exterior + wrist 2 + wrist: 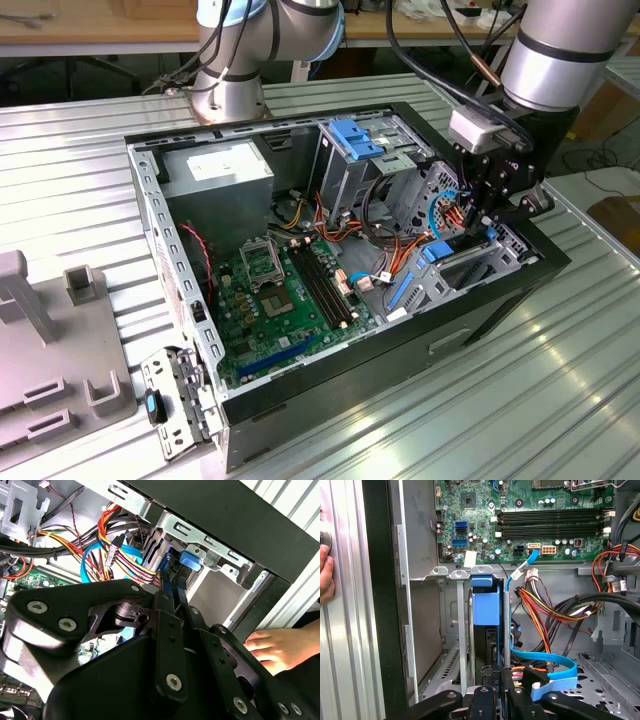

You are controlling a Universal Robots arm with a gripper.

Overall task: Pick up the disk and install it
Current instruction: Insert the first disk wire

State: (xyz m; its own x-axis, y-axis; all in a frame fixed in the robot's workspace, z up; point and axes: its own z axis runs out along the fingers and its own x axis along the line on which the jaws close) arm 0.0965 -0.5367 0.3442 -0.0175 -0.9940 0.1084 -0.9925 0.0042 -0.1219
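Note:
The disk [485, 611], a dark drive in a bright blue carrier, stands on edge in a narrow metal bay at the case's front corner. Its blue end tab points toward the motherboard. My gripper [500, 692] is shut on the drive's outer edge, its black fingers [484, 700] pressed to either side. In the second wrist view the gripper [173, 587] clamps the thin dark edge, with the disk's blue tab [190, 560] just beyond. In the exterior view the gripper [490, 228] hangs over the case's right end, above the disk [437, 252].
Orange, yellow and blue cables [545, 610] crowd the bay's side. A person's hand [270, 647] rests on the table outside the case wall, the hand [325, 575] also in the first wrist view. Blue bracket [355, 135] tops the drive cage; grey fixture [40, 340] lies at the exterior view's left.

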